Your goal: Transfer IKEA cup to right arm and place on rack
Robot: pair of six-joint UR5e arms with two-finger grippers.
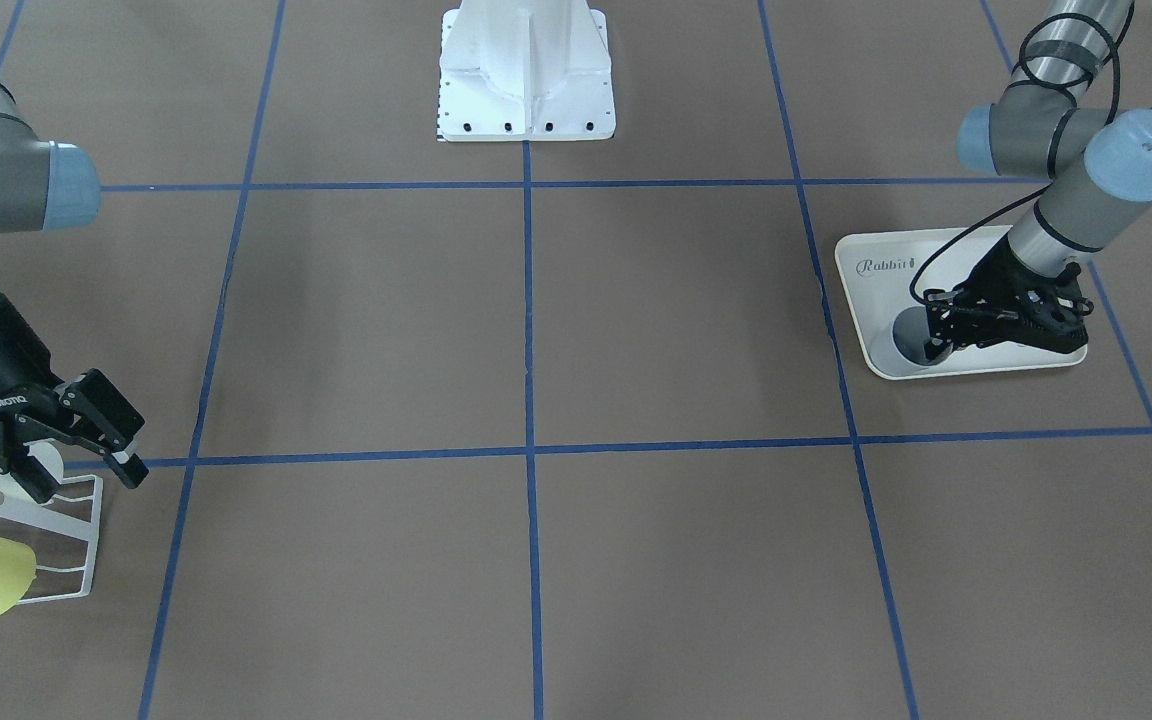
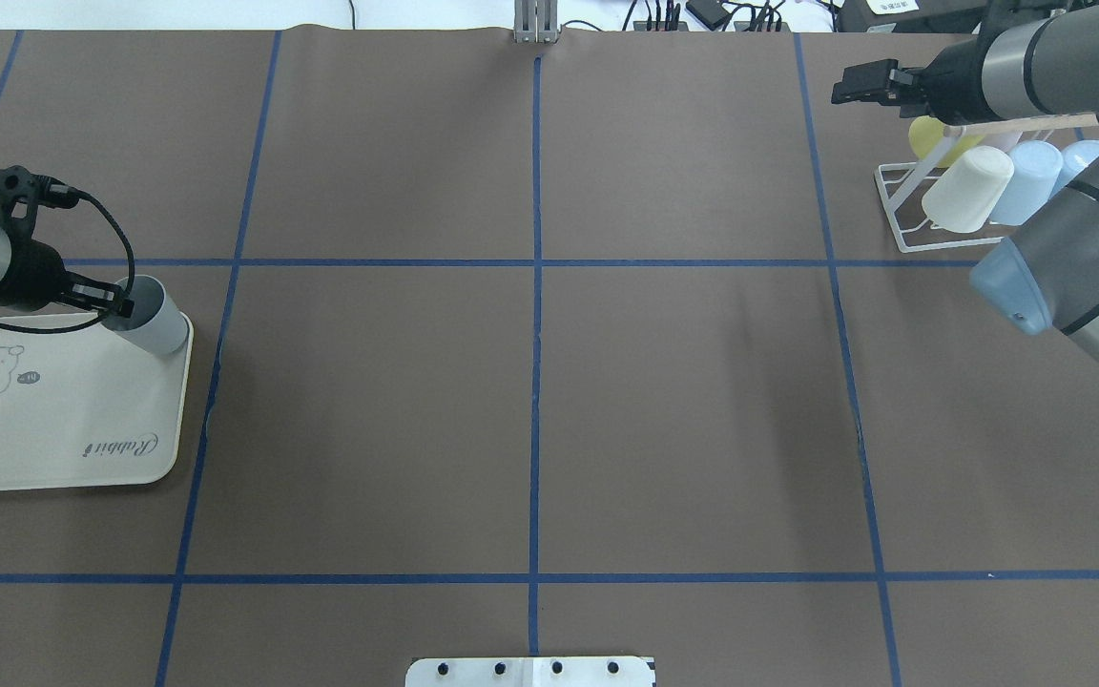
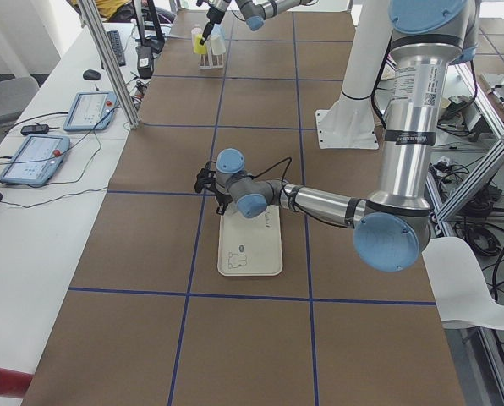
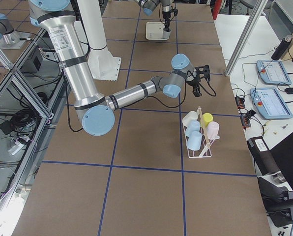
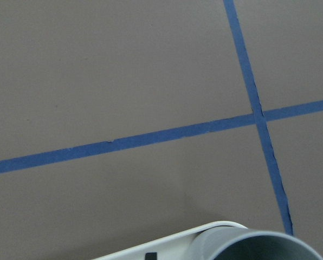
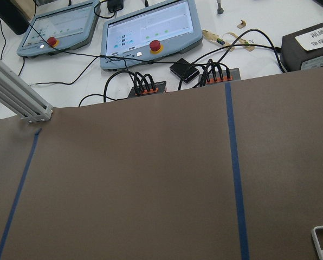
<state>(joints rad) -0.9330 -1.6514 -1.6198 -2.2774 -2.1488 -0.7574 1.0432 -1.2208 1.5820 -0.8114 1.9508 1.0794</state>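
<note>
A white IKEA cup (image 2: 160, 324) stands upright on the far right corner of a cream rabbit-print tray (image 2: 63, 420). My left gripper (image 2: 120, 303) reaches down to its rim, and its fingers look shut on the cup wall (image 1: 908, 335). In the left wrist view the cup rim (image 5: 259, 246) and the tray edge (image 5: 167, 244) show. The white wire rack (image 2: 902, 210) stands at the far right and holds several cups in cream, blue, yellow and pink. My right gripper (image 1: 86, 480) hovers open and empty just above the rack (image 1: 66, 540), towards the operators' side.
The robot's white base (image 1: 526, 90) sits at the table's near middle edge. Blue tape lines grid the brown table (image 2: 530, 382). Teach pendants and cables (image 6: 145, 32) lie beyond the table's far edge.
</note>
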